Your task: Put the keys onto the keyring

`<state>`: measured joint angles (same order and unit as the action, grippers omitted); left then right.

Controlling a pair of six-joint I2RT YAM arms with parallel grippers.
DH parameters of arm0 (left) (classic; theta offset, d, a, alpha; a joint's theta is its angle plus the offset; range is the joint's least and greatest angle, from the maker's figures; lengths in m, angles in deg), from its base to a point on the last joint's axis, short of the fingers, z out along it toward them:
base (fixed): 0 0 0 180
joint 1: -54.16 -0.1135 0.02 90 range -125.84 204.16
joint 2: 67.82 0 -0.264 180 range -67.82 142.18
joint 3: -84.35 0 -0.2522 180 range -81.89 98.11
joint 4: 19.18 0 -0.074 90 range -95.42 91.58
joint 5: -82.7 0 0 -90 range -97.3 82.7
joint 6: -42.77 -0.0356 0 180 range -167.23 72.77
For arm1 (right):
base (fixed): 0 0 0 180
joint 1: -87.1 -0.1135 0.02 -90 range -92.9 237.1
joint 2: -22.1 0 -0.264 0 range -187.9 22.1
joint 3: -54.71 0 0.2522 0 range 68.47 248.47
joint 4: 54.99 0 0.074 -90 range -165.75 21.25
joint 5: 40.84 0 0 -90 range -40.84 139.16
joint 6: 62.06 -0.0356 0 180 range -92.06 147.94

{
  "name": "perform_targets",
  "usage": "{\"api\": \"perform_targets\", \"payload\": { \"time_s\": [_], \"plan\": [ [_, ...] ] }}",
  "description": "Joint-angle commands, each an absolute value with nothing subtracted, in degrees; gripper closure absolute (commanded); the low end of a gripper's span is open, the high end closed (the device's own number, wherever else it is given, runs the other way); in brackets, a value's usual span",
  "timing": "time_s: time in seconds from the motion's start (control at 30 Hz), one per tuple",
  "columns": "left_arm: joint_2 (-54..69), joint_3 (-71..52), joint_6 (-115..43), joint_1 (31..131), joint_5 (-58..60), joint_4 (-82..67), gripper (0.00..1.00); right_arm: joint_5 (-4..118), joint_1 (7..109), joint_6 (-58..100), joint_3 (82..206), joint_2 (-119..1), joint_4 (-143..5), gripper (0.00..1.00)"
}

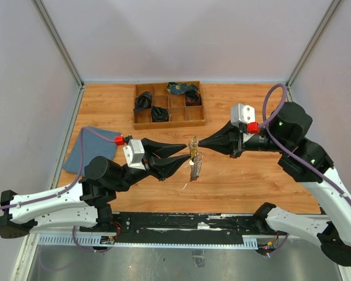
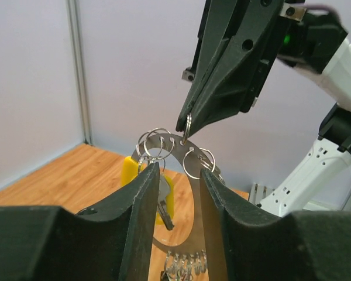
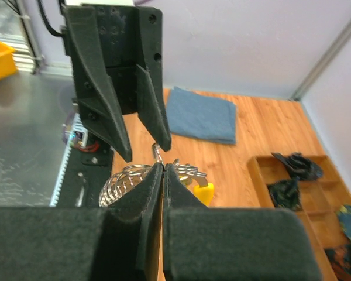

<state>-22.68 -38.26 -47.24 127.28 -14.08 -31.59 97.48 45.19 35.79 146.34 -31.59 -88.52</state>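
Note:
The keyring point(image 2: 195, 178) is a flat metal loop with a yellow piece point(image 2: 130, 170) and several small split rings on it. It hangs above the table between both grippers point(image 1: 193, 153). My left gripper point(image 2: 180, 168) is open around it, one finger point(image 2: 141, 205) on each side. Small split rings dangle from the loop's lower edge, and one silvery key point(image 2: 164, 202) hangs by the yellow piece. My right gripper point(image 3: 164, 167) is shut on a small split ring point(image 3: 157, 153) at the top of the loop. Its tip shows in the left wrist view point(image 2: 186, 124).
A wooden compartment tray point(image 1: 168, 123) holding dark items stands at the back middle and also shows in the right wrist view point(image 3: 263, 171). A blue cloth point(image 1: 90, 149) lies at the left. A black rail point(image 1: 181, 222) runs along the near edge.

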Motion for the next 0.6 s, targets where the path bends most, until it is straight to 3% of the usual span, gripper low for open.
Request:
{"api": "perform_targets", "payload": {
  "time_s": [0.0, 0.23, 0.57],
  "plan": [
    [-23.4, -34.4, -48.2, 126.9, -14.1, -25.6, 0.59, 88.0, 42.6, 50.2, 155.2, -34.1, -111.2, 1.00],
    [-20.5, -31.3, -49.5, 126.9, -12.1, -20.3, 0.56, 71.8, 34.0, 56.4, 159.4, -37.1, -120.5, 1.00],
    [-18.1, -31.9, -48.3, 127.0, -10.7, -19.9, 0.51, 65.4, 29.5, 56.2, 158.5, -36.6, -116.8, 1.00]
  ]
}}
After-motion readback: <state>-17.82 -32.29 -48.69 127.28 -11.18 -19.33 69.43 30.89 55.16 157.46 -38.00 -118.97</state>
